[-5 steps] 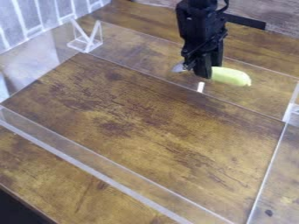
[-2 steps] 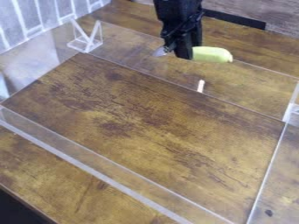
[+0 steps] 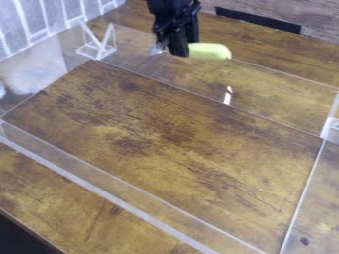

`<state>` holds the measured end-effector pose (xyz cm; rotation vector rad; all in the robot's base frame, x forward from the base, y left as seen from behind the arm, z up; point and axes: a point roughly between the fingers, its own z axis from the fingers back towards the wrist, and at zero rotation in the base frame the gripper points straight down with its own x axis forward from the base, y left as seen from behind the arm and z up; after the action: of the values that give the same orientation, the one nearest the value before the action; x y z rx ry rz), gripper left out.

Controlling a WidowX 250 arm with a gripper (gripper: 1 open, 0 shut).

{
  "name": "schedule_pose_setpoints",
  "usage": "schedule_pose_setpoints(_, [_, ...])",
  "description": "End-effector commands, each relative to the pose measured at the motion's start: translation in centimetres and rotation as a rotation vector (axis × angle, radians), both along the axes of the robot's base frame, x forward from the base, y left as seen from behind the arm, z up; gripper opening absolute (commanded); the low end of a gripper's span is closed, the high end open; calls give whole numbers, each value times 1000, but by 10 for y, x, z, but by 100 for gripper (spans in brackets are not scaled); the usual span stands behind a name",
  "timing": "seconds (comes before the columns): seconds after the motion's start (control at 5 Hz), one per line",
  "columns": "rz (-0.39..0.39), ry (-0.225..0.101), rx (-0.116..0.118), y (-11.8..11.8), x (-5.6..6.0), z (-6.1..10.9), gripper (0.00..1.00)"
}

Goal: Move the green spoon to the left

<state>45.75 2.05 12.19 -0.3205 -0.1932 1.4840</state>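
Since the spoon (image 3: 209,51) is already in the end effector (image 3: 181,46), the thing that matters is how it sits: fingers pinched shut round it, fat green handle poking out to the right, long axis running roughly left-right. It's over the far part of the surface (image 3: 172,134), and I can't tell how high. I'd guess the move is just more left, then down. Loads of bare wood on the near side, but watch the clear wall (image 3: 248,69) and the white bracket (image 3: 97,42) at far left.
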Motion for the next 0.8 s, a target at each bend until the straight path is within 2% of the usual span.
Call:
schedule_pose_setpoints(0.0, [17,-131,35,30,-3,53,0])
schedule_pose_setpoints(0.4, [-49,-141,34,28,-4,33,0])
schedule_pose_setpoints(0.6, [-46,-148,40,62,-4,25,0])
